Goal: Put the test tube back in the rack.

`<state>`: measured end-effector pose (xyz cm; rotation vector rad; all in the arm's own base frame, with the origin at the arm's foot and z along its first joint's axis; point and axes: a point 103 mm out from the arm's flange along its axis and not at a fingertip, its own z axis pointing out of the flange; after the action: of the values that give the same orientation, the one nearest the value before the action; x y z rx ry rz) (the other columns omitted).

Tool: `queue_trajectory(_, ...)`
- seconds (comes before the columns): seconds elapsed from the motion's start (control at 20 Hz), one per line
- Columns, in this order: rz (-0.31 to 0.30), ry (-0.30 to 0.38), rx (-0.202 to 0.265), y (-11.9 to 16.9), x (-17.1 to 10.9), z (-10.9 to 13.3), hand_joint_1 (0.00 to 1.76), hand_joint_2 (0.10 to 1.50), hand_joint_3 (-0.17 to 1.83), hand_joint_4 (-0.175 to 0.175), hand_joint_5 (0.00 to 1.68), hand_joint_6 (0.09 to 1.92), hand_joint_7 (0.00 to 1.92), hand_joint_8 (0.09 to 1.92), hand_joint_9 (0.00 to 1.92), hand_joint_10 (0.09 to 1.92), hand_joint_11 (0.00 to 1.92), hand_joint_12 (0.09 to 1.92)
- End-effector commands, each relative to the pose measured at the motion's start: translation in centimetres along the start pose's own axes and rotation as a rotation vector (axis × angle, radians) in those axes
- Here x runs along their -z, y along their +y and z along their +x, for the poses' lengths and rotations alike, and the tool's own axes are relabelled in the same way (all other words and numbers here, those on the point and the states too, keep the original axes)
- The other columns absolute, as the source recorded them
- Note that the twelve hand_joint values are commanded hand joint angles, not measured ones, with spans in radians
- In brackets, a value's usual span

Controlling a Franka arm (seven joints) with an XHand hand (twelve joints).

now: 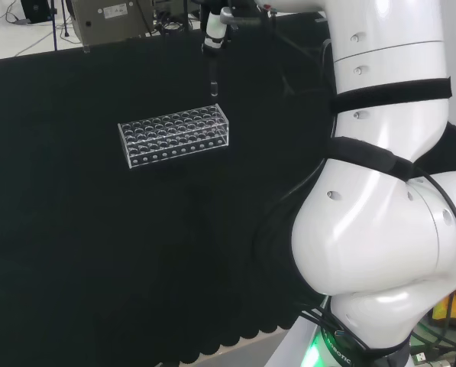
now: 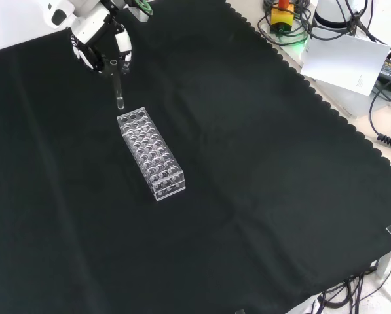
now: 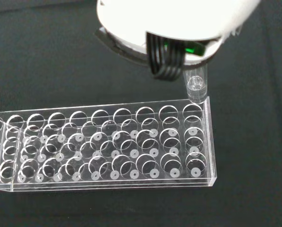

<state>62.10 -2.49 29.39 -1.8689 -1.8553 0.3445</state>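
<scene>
A clear plastic test tube rack (image 1: 176, 134) with rows of empty holes lies on the black cloth; it also shows in the front view (image 2: 151, 154). The hand (image 2: 100, 46) hangs above the rack's far end in the front view, fingers pinched on a clear test tube (image 2: 118, 88) that points straight down. In the head view the hand (image 1: 215, 30) holds the tube (image 1: 211, 80) over the rack's right end. Past the hand (image 3: 178, 19) in the wrist view, the tube's lower end (image 3: 196, 87) hovers at the edge of the rack (image 3: 107, 146), by a corner hole and still above it.
Black cloth (image 2: 260, 183) spreads widely around the rack. The arm's white links (image 1: 380, 191) stand at the head view's right. Cables, a sheet of paper (image 2: 342, 62) and gear lie off the cloth's scalloped edge at the front view's upper right.
</scene>
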Motion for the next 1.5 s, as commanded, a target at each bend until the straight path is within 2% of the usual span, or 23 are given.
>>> queue_trajectory(0.05, 0.009, 0.001, 0.003, 0.1, -0.2, 0.0, 1.43, 0.58, 0.7, -0.175, 1.34, 0.53, 1.41, 0.71, 1.5, 0.09, 0.9, 1.18)
queue_trajectory(0.5, 0.036, 0.014, 0.003, 1.9, -2.2, 0.1, 1.43, 0.58, 0.7, -0.175, 1.34, 0.53, 1.41, 0.71, 1.5, 0.09, 0.9, 1.18)
queue_trajectory(1.5, 0.059, 0.023, 0.005, 2.6, -2.9, -0.2, 1.43, 0.58, 0.7, -0.175, 1.34, 0.53, 1.41, 0.71, 1.5, 0.09, 0.9, 1.18)
